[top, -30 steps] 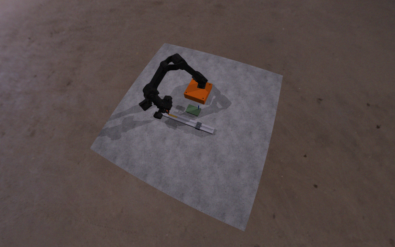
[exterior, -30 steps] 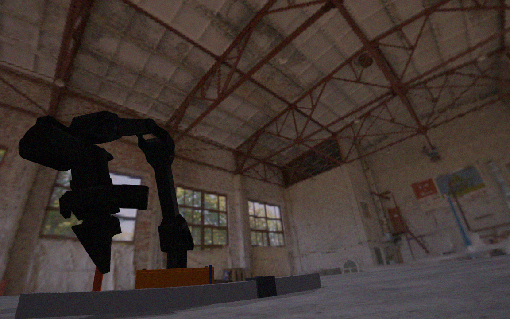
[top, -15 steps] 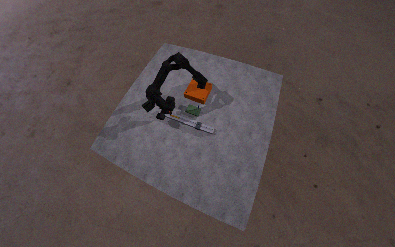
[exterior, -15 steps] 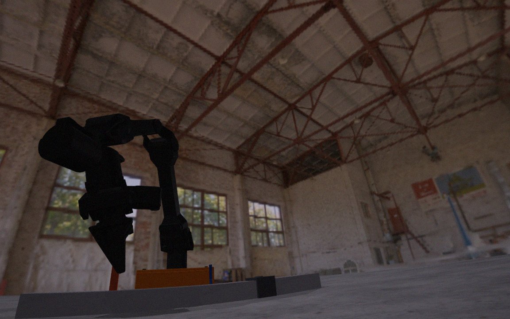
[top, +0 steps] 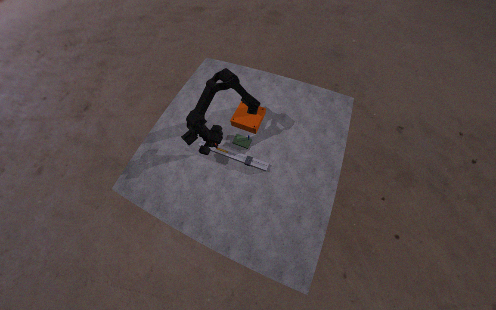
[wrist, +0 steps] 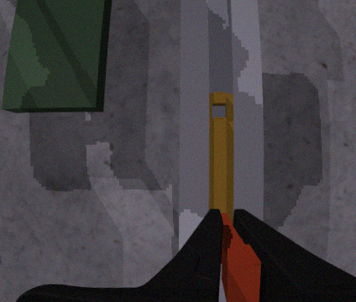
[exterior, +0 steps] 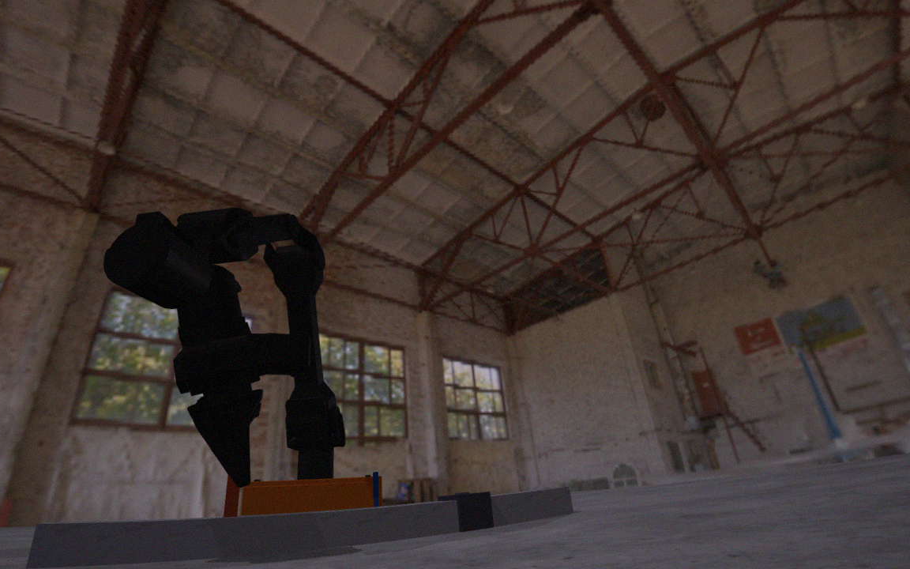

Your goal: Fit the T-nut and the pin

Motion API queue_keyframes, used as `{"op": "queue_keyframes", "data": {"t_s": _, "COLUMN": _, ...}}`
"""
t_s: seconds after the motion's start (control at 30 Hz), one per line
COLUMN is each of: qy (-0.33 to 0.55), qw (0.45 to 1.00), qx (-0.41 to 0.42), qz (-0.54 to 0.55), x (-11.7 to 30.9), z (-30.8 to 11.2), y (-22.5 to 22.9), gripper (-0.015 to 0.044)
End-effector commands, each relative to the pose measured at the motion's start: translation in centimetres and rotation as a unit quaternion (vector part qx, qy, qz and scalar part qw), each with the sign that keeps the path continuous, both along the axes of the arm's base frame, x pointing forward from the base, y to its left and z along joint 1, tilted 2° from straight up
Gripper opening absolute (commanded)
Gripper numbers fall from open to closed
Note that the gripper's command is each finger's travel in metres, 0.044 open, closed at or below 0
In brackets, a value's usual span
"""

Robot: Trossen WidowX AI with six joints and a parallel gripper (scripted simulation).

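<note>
- Gripper (top: 212,147) (exterior: 242,482) (wrist: 225,218): nearly shut, holding orange handle (exterior: 231,499) (wrist: 241,260); grip OK.
- Brass T-nut (top: 222,150) (wrist: 221,164): just ahead of fingertips, lined up w/ slot of alum. rail (top: 259,163) (exterior: 345,525) (wrist: 195,126). Seating depth: can't tell.
- Dark bracket (top: 248,159) (exterior: 475,510): farther along rail, well apart from gripper.
- Handling (judged): nut rigid, prob. light, smooth; long nose may bind if twisted. Keep hold on handle flats, push straight.

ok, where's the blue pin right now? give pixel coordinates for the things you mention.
In the top view the blue pin (top: 248,137) (exterior: 375,488) stands upright at the green tray's (top: 240,142) right-hand end, between the orange base block (top: 237,122) (exterior: 302,497) and the aluminum rail (top: 259,164) (exterior: 125,541).
</note>
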State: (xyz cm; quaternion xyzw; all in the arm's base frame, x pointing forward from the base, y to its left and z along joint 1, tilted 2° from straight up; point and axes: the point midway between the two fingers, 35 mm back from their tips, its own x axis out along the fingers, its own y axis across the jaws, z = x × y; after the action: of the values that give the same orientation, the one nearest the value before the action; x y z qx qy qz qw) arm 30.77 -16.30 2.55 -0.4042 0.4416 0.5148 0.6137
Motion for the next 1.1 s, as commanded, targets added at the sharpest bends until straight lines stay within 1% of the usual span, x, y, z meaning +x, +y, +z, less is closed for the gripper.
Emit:
{"op": "queue_keyframes", "data": {"t_s": 0.0, "qy": -0.002, "qw": 1.000, "qx": 0.002, "qz": -0.001, "x": 0.1, "z": 0.0, "y": 0.8, "gripper": -0.0150}}
{"op": "queue_keyframes", "data": {"t_s": 1.07, "qy": -0.002, "qw": 1.000, "qx": 0.005, "qz": -0.001, "x": 0.8, "z": -0.1, "y": 5.4, "gripper": -0.0150}}
